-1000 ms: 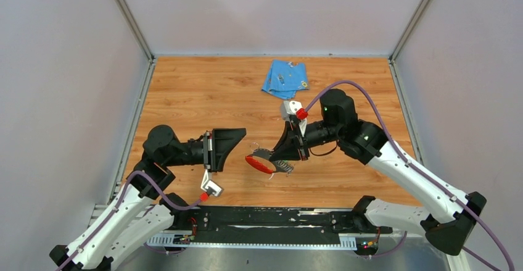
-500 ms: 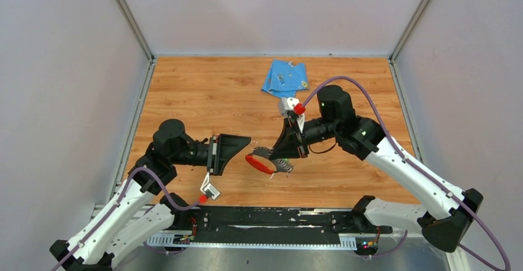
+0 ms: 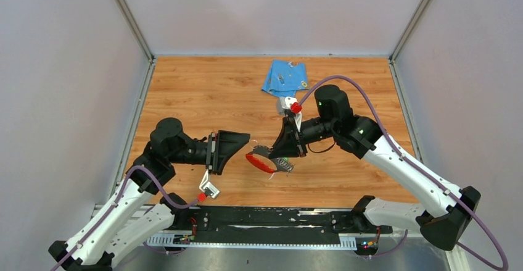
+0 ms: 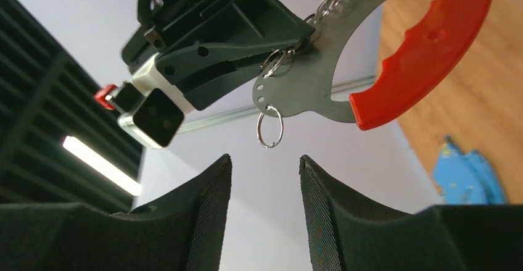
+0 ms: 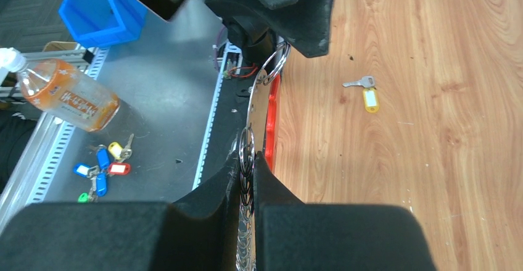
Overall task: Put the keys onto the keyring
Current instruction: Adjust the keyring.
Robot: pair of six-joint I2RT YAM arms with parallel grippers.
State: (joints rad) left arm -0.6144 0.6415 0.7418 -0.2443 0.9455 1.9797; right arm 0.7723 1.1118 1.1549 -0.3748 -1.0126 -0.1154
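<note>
Over the last second I have barely moved my left gripper (image 4: 264, 160) but spread its fingers wider. They now stand clearly apart, with nothing between them. My right gripper (image 5: 248, 163) has barely shifted and stays clamped on the keyring (image 4: 308, 86), holding it up off the wood between my two arms, edge-on to its own camera, with the red strip (image 4: 432, 49) turned toward the left side. From my left wrist I see the small split ring (image 4: 269, 128) dangling from the metal plate, just above the gap between my left fingers and not yet touched by them. I take this to mean the left side is lining up to catch or steady that little ring, which is where a key would have to go on. I can see no key threaded. The yellow-tagged key (image 5: 365, 92) lies flat on the table, well apart from both grippers, and the second key I cannot find for certain in any view. The blue cloth (image 3: 285, 78) sits at the far edge, out of the way. I judge the job is at an early stage: once the ring is steadied, one hand must still go down for a key.
</note>
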